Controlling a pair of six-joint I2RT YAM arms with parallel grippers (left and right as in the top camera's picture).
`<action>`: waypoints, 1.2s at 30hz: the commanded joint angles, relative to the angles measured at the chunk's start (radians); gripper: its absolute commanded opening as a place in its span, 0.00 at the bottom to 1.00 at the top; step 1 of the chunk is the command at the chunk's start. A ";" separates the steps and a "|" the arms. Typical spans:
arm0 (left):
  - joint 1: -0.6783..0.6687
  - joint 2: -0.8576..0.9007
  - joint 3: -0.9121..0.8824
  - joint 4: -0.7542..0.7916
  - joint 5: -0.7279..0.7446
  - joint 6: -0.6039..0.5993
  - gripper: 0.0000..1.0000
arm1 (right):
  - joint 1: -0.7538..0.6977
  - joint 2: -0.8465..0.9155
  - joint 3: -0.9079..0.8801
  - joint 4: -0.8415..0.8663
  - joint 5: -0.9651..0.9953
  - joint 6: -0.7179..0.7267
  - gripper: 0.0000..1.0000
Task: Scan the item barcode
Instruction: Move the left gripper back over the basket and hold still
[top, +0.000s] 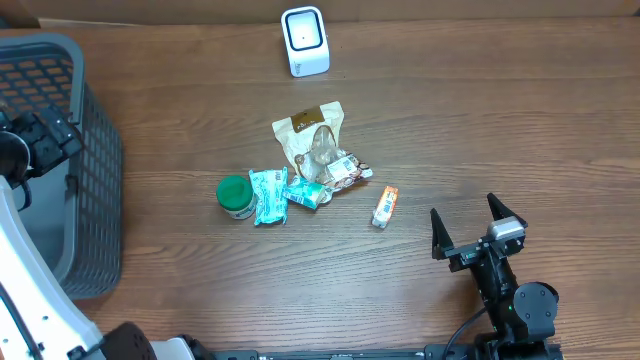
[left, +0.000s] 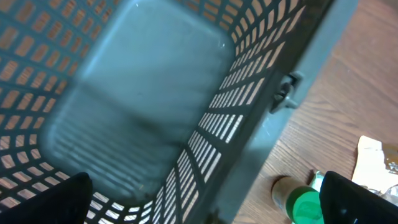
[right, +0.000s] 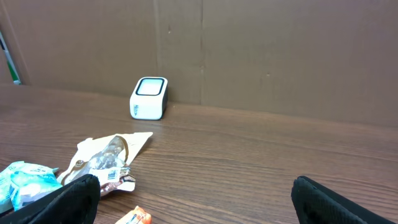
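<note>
Near the middle of the counter (top: 500, 120) lie the goods to be scanned. A small orange carton (top: 385, 206) lies flat on its own. Just to its left is a loose heap of a clear-and-tan pouch (top: 315, 140), teal packets (top: 268, 196) and a green-lidded jar (top: 235, 196). A barcode can be made out on the pouch. Well beyond the heap, at the far edge, stands the white scanner (top: 304, 40), its window turned upward. The right arm (top: 500, 275) sits near the carton, the right jaws spread wide and empty. The left jaws, equally wide and empty, hang over the grey basket (top: 100, 170) at the side. Nothing is picked up yet. The likely trouble is a grab that nudges the flat carton so it skids, or one that covers the code, so the scanner never reads it. Reaching into the heap risks dragging a neighbour along, and the crinkly pouch looks apt to slip.
</note>
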 joint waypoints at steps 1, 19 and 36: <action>0.006 0.051 -0.007 -0.001 0.008 0.023 1.00 | -0.003 -0.009 -0.011 0.003 0.014 0.005 1.00; 0.005 0.176 -0.007 0.000 0.008 0.023 1.00 | -0.003 -0.009 -0.011 0.003 0.014 0.005 1.00; 0.005 0.177 -0.007 0.000 0.008 0.023 1.00 | -0.003 -0.009 -0.011 0.003 0.014 0.005 1.00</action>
